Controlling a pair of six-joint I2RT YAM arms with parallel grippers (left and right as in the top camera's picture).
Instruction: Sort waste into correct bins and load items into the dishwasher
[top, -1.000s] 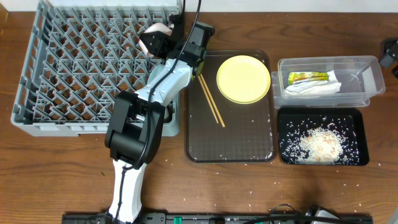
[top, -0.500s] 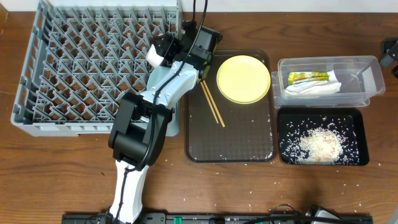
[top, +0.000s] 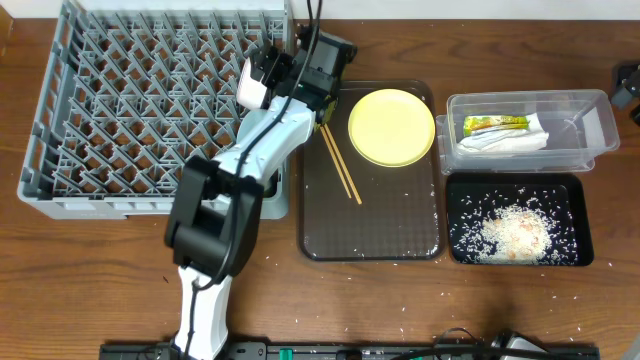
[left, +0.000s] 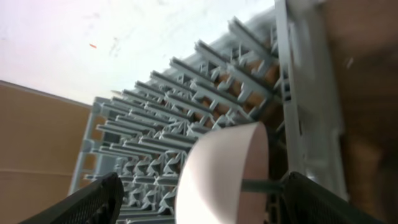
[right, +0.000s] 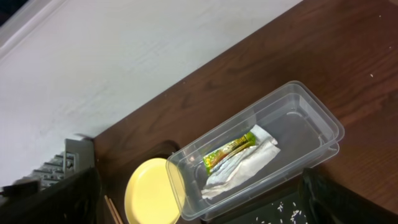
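Your left hand (left: 202, 183) stands open at the dish rack's (top: 100, 207) right-hand rim. Its fingers are spread wide either side of the small white cup (left: 224, 168), which rests tilted on the pegs there. The next move, I judge, turns on this: the chopsticks (top: 340, 165) and yellow plate (top: 391, 126) lie just right of the rack on the brown tray (top: 370, 225). The sticks' long axis slants from the rack's far right corner outward and nearward. This hand is much the nearer; your right hand (right: 202, 205), open and empty, hangs well apart from the rack.
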